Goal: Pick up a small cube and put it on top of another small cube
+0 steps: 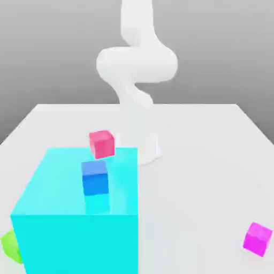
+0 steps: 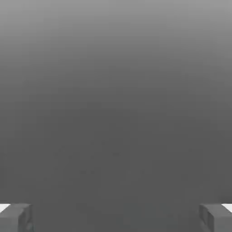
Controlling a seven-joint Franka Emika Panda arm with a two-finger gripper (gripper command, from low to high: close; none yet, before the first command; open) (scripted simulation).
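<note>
the arm runs off the exterior view's top edge, its gripper out of sight there. the huge cyan block hides most of a green cube and is cut by the bottom edge.

The small, plain, bright magenta cube sat flat on the white table surface, at about four o'clock in the exterior view, near that corner, slightly turned and well apart from the huge cyan block.
</note>
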